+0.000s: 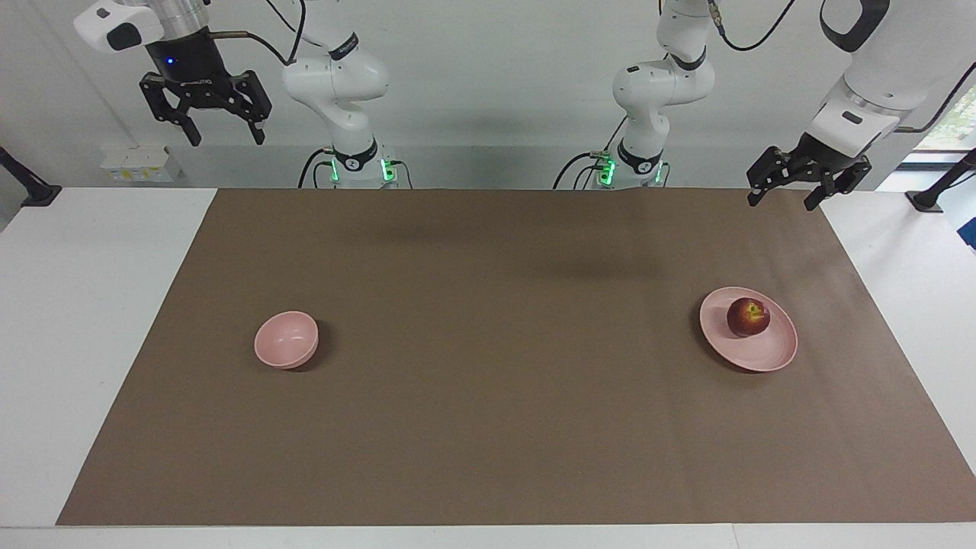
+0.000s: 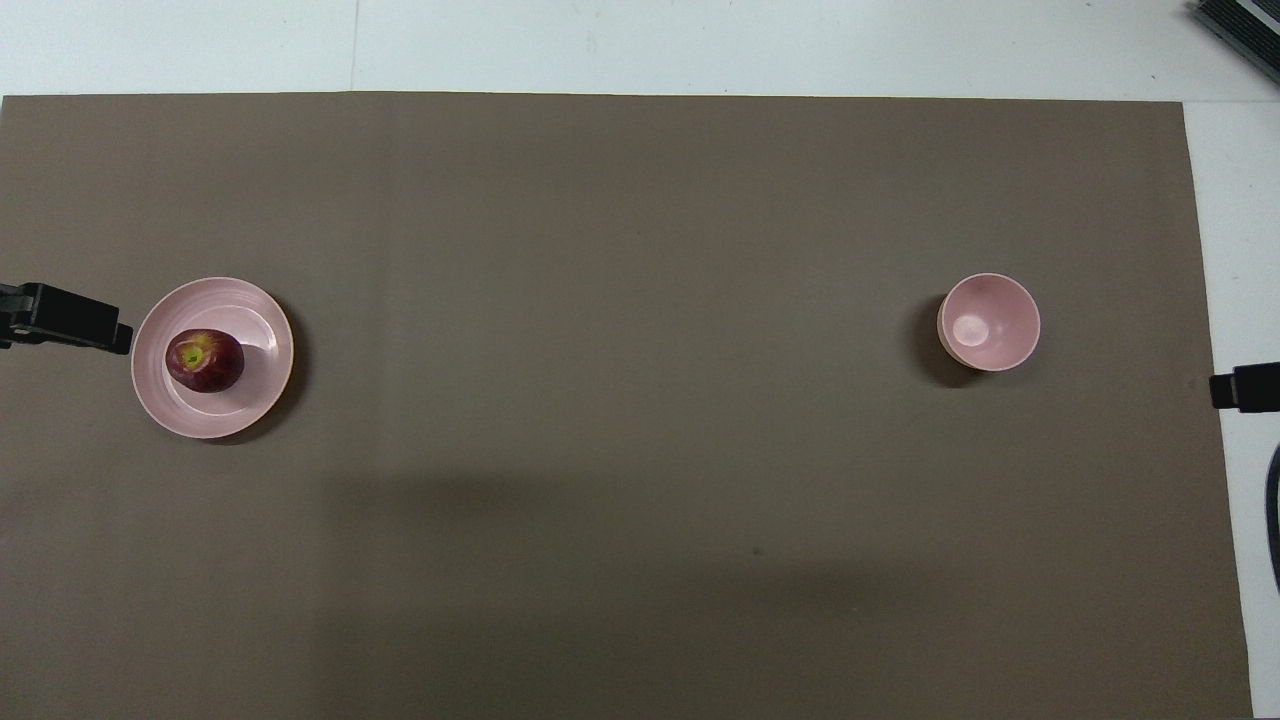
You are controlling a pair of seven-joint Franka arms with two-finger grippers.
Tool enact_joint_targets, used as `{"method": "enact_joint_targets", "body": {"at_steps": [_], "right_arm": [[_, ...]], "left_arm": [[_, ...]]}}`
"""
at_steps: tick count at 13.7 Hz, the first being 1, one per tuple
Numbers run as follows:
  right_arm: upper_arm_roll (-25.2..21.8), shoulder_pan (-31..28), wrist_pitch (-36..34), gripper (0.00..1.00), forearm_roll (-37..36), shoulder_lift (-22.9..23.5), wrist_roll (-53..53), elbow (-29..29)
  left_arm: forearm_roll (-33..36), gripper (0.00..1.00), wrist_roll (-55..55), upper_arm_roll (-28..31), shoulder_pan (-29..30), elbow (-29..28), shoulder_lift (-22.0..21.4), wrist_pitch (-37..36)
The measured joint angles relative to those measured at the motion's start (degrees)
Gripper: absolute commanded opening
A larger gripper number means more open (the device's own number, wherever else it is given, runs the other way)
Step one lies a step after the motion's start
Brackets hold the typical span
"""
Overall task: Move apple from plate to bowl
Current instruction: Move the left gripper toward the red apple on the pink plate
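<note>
dark-red apple (image 1: 748, 317) w/ yellow-green patch up top, pale-pink plate (image 1: 770, 354), matching pale-pink bowl (image 1: 286, 339), plain brown mat (image 1: 488, 427) on white tabletop (image 1: 84, 305), my claws black

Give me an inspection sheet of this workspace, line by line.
Surface: white table under a brown mat.
Job's things: apple sits on the plate, toward the left arm's end; bowl holds nothing, toward the right arm's end.
Clutter: nothing seen.
Grippers: left gripper raised over the mat's edge, jaws open; right gripper raised, jaws open; both hold nothing.
Cables: black cables along the arms and at their bases.
Surroundings: white box by the wall.
</note>
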Motion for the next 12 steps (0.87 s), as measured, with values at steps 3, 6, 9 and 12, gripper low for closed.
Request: {"method": "enact_joint_targets", "body": {"at_steps": [3, 6, 9, 12], "right_arm": [[0.0, 0.0, 0.0, 1.0, 0.0, 0.0, 0.0, 0.0], [0.0, 0.0, 0.0, 1.0, 0.0, 0.0, 0.0, 0.0], [0.0, 0.0, 0.0, 1.0, 0.0, 0.0, 0.0, 0.0], [0.0, 0.0, 0.0, 1.0, 0.0, 0.0, 0.0, 0.0]], "left_arm": [[0.0, 1.0, 0.0, -0.51, -0.14, 0.0, -0.02, 0.01], [0.0, 1.0, 0.0, -0.93, -0.24, 0.0, -0.03, 0.01], [0.0, 1.0, 0.0, -0.94, -0.24, -0.07, -0.08, -0.11], [0.0, 1.0, 0.37, -0.8, -0.18, -2.46, -1.02, -0.18]]}}
